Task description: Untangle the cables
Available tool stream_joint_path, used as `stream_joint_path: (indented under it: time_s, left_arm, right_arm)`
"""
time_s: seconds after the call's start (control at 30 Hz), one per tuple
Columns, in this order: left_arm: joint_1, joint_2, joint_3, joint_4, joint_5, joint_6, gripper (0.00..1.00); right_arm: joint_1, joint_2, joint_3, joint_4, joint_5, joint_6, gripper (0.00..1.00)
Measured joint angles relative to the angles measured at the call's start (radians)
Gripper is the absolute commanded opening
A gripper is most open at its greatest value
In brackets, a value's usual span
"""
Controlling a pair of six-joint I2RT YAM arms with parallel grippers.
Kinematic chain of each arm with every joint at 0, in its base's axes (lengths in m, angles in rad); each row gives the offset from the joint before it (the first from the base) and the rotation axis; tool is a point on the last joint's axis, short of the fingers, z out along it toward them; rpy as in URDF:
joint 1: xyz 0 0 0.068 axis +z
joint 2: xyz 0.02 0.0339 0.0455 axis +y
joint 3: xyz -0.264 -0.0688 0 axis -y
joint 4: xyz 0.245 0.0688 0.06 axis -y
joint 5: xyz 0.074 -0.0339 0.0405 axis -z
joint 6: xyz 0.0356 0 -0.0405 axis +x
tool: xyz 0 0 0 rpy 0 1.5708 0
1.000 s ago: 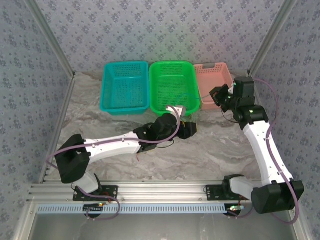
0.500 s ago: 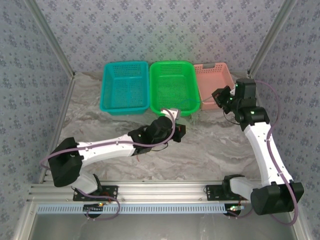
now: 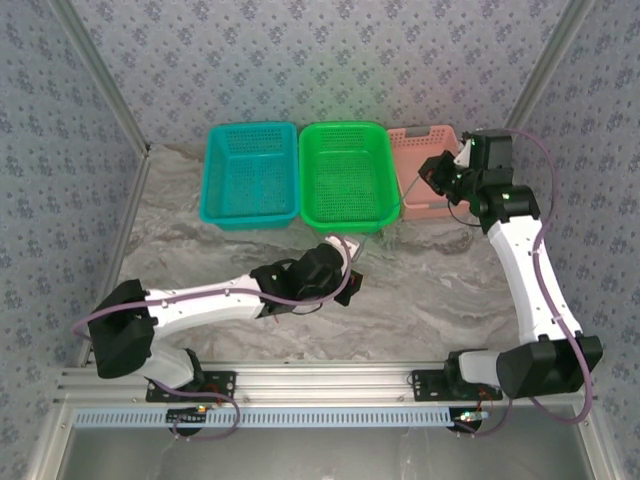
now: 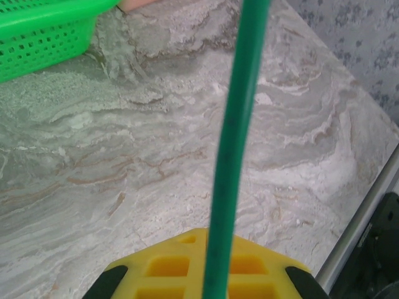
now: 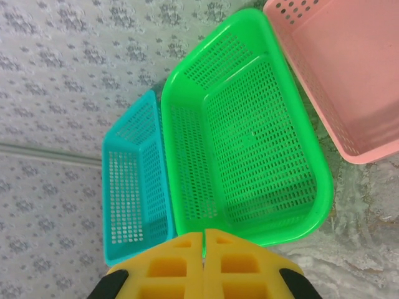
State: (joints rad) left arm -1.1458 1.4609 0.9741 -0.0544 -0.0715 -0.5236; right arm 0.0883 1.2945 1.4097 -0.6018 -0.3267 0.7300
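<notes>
Our left gripper [image 4: 209, 265] is pinching the green cable [image 4: 238, 124]. The cable runs up tight above the desk [image 4: 93, 162]. Our right gripper [image 5: 204, 249] is pressed together, up by the pink basket [image 5: 308, 81]. We cannot tell if it holds anything. One cable is in hand, and no other loose cables are in sight.

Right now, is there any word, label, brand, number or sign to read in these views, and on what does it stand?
None can be read. The teal basket, green basket, pink basket and green cable carry no lettering. The wall bears a flower pattern, not text.
</notes>
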Motion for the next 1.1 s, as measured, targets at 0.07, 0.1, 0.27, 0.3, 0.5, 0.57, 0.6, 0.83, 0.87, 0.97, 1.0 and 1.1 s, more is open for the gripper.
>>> stream_joint_path:
  time_s: [0.07,0.1,0.27,0.3,0.5,0.57,0.6,0.83,0.87,0.97,1.0,1.1]
  left_arm:
    - [-0.011,0.008,0.017,-0.026,0.005,0.021,0.00]
    - [-0.019,0.016,0.030,-0.038,0.008,0.031,0.00]
    - [-0.071,0.098,0.103,-0.082,0.007,0.079,0.00]
    - [-0.080,0.114,0.117,-0.086,0.006,0.087,0.00]
    - [-0.106,0.148,0.146,-0.096,0.003,0.117,0.00]
    - [-0.106,0.148,0.154,-0.110,-0.004,0.126,0.00]
    - [-0.106,0.150,0.161,-0.116,-0.008,0.132,0.00]
    - [-0.117,0.151,0.191,-0.187,-0.057,0.130,0.50]
    - [-0.125,0.151,0.195,-0.212,-0.059,0.129,0.57]
    - [-0.143,0.149,0.208,-0.275,-0.063,0.124,0.69]
    - [-0.146,0.142,0.211,-0.292,-0.067,0.120,0.69]
    - [-0.148,0.086,0.213,-0.335,-0.081,0.119,0.70]
  right_arm:
    - [0.000,0.011,0.003,-0.007,-0.004,-0.026,0.00]
    - [0.000,0.014,0.003,-0.009,-0.004,-0.039,0.00]
    - [-0.001,0.042,0.028,-0.028,-0.012,-0.096,0.00]
    - [-0.002,0.050,0.037,-0.037,-0.014,-0.103,0.00]
    - [-0.015,0.083,0.077,-0.096,-0.037,-0.134,0.00]
    - [-0.015,0.093,0.094,-0.111,-0.040,-0.147,0.00]
    - [-0.015,0.097,0.102,-0.116,-0.041,-0.154,0.00]
    - [-0.013,0.084,0.098,-0.098,-0.020,-0.208,0.00]
    - [-0.014,0.074,0.092,-0.075,-0.005,-0.216,0.00]
    - [-0.014,0.034,0.076,-0.043,0.032,-0.235,0.00]
    - [-0.013,0.021,0.074,-0.043,0.044,-0.245,0.00]
    - [-0.008,-0.004,0.074,-0.043,0.077,-0.269,0.00]
